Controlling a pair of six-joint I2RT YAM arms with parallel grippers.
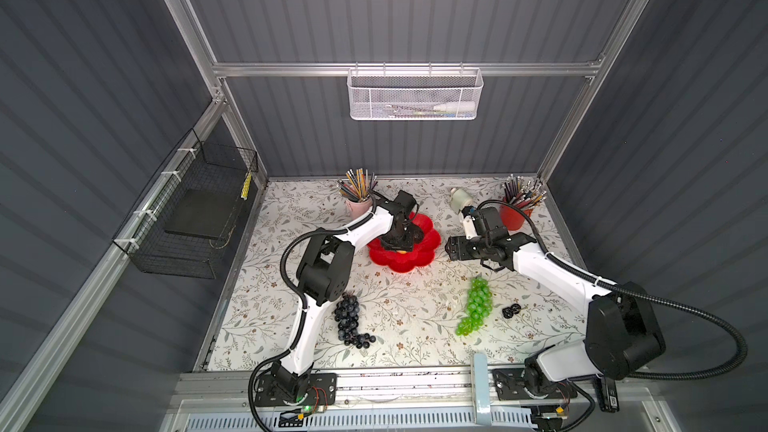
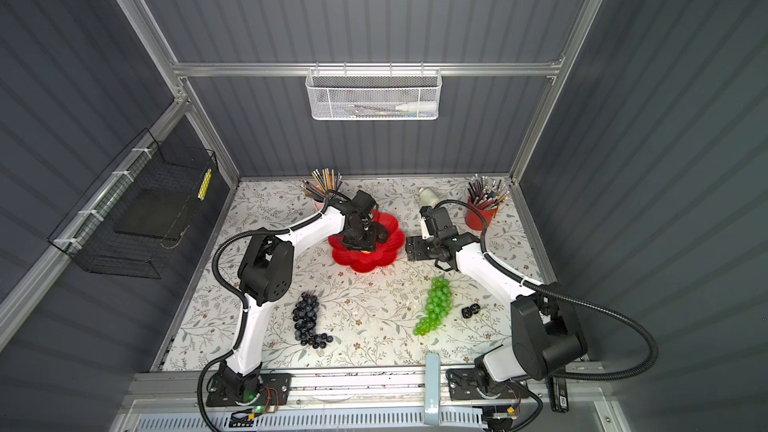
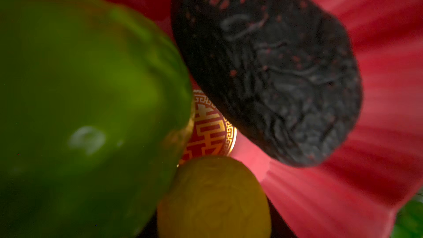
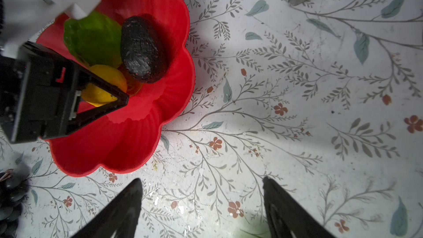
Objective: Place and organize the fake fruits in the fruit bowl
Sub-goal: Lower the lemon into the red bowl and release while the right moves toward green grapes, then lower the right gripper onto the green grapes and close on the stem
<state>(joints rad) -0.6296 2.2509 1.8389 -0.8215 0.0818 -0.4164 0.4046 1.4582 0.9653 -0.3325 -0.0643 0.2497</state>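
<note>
Left gripper [image 1: 400, 248] was down inside the fruit bowl [image 4: 128, 147], its fingers either side of the small yellow fruit [image 4: 107, 74] by the bowl's centre. Clamped or merely around it, we couldn't tell. Right gripper [image 4: 201, 179] hung just beside the bowl, jaws wide apart, nothing between them. The green grape bunch [image 1: 478, 305] lay on the table out from the bowl toward the right arm's base. It sat on the near side of those fingers, its long axis running away from the bowl, so we judged the right arm nearer.

Grey ribbed walls [image 1: 374, 14] enclose a floral-patterned tabletop [image 1: 415, 317].
</note>
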